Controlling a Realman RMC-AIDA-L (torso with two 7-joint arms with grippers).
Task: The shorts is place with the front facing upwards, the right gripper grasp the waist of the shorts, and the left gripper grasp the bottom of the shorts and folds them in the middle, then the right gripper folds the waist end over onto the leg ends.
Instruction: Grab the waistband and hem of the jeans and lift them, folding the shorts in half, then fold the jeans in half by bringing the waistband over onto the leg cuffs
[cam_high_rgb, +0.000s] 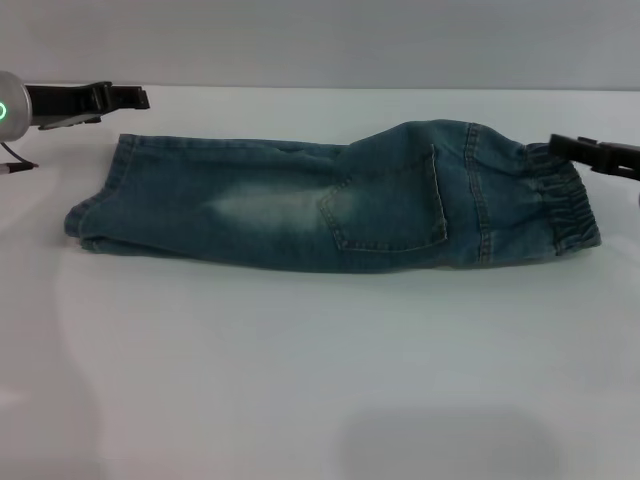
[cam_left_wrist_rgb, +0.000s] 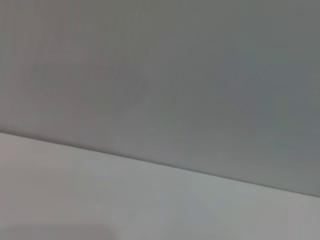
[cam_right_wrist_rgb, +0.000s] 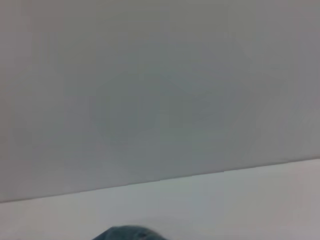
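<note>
The shorts (cam_high_rgb: 330, 205) lie on the white table (cam_high_rgb: 300, 380), already folded lengthwise into one long strip. The waist (cam_high_rgb: 562, 205) is at the robot's right and the leg ends (cam_high_rgb: 92, 215) at its left. The left gripper (cam_high_rgb: 135, 97) hovers just beyond the leg ends, apart from the cloth. The right gripper (cam_high_rgb: 570, 147) reaches over the waist's far edge. Whether either pair of jaws is wide or narrow cannot be told. Bare table lies open in front.
</note>
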